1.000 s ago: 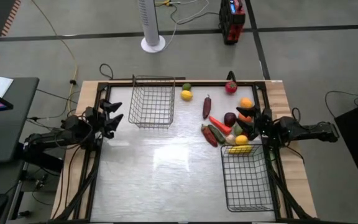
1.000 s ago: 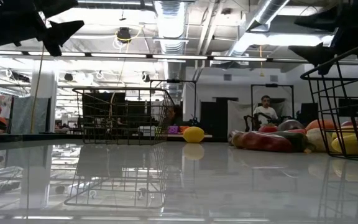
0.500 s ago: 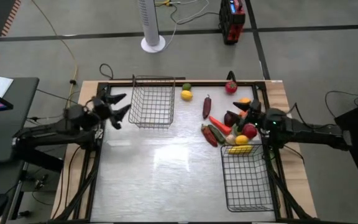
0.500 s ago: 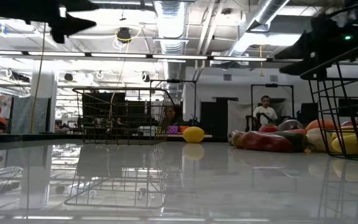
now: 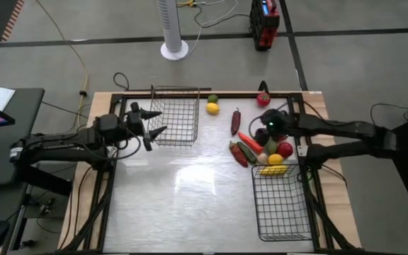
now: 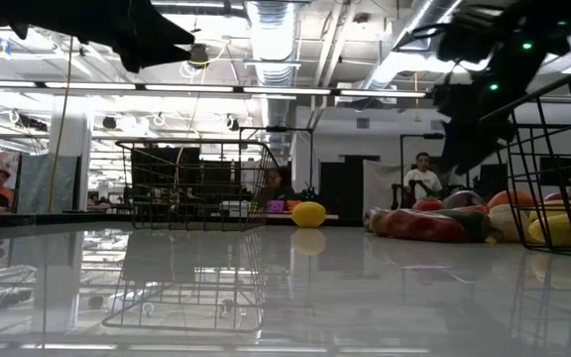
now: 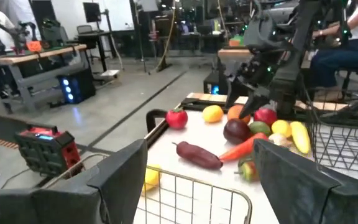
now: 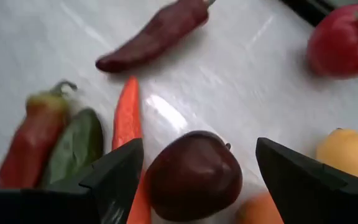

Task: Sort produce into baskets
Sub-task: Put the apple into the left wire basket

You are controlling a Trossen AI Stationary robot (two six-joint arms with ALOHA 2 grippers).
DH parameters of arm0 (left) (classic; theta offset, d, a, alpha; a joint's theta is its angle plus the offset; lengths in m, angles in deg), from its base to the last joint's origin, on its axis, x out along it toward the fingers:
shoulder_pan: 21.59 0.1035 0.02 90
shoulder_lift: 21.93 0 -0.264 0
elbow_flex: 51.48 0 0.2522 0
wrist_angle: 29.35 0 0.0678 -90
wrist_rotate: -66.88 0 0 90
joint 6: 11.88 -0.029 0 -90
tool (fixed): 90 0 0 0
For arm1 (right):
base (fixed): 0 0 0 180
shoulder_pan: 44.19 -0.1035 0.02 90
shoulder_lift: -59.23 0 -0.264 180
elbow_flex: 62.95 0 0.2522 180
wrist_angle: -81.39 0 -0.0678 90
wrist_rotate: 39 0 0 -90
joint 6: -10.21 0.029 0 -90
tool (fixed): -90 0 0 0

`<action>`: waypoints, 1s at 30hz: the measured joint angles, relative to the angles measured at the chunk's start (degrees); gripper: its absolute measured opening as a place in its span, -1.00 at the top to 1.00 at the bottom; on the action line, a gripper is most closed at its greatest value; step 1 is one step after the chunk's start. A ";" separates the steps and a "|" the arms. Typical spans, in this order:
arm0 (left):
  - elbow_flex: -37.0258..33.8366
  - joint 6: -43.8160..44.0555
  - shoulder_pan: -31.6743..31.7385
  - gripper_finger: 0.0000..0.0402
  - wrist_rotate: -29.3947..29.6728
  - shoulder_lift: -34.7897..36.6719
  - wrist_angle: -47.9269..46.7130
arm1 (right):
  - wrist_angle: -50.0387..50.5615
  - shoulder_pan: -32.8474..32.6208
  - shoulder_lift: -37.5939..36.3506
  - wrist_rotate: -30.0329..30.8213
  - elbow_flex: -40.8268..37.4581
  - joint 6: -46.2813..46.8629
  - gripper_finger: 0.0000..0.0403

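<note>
The produce lies loose at the table's far right: a maroon round fruit [image 8: 194, 174], an orange carrot [image 5: 250, 142], a dark long pepper [image 5: 236, 121], a red round one [image 5: 263, 98], and yellow and green ones [image 5: 212, 105]. My right gripper [image 5: 264, 128] is open above this pile, its fingers on either side of the maroon fruit without touching it. My left gripper [image 5: 154, 122] is open and empty at the left side of the silvery basket [image 5: 174, 115]. The black basket [image 5: 283, 202] stands at the near right.
A red pepper [image 8: 33, 143] and a green piece [image 8: 73, 146] lie beside the carrot. A yellow long piece [image 5: 275, 169] rests against the black basket's far rim. The table's middle and near left show bare surface. A person sits in the room beyond the table [image 6: 423, 178].
My left gripper has moved toward the table's right, up to the silvery basket's left side, staying open. My right gripper has moved toward the table's left and slightly far, from beside the pile to over the maroon fruit, staying open. No produce has moved.
</note>
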 joint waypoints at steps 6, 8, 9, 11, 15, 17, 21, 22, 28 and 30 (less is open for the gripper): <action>0.02 0.00 0.00 -0.39 -1.36 2.42 -0.04 | 6.33 -0.24 7.14 -2.56 6.10 -0.56 -0.91; 0.02 0.05 0.00 -0.39 -2.08 2.65 -0.15 | 7.30 -0.24 9.18 -2.94 6.23 0.19 -0.96; 0.02 0.04 0.00 -0.39 -2.62 2.65 -0.16 | 7.85 -0.18 10.27 -2.92 6.21 0.51 -0.97; 0.02 0.08 0.00 -0.39 -2.99 2.55 -0.27 | 8.28 -0.09 12.16 -2.52 6.21 0.75 -0.96; 0.02 0.16 0.00 -0.39 -2.97 2.12 -0.47 | 7.78 -0.09 14.97 0.36 6.19 1.00 -0.96; 0.02 0.25 0.00 -0.39 -2.97 1.89 -0.40 | 7.68 -0.08 16.23 0.57 5.98 0.99 -0.96; -0.44 0.10 -0.02 -0.39 -2.53 1.38 0.06 | 7.49 0.73 19.42 0.49 5.82 0.54 -0.94; -0.48 0.07 -0.02 -0.39 -2.52 1.14 0.21 | 7.25 0.92 20.11 0.52 5.88 0.49 -0.93; -0.57 -0.21 -0.02 -0.39 -1.72 -0.52 0.17 | 7.17 1.80 22.55 -0.67 6.12 -0.44 -0.81; -0.57 -0.21 -0.02 -0.39 -1.39 -1.41 0.45 | 7.40 1.83 22.46 -0.83 6.08 -0.41 -0.75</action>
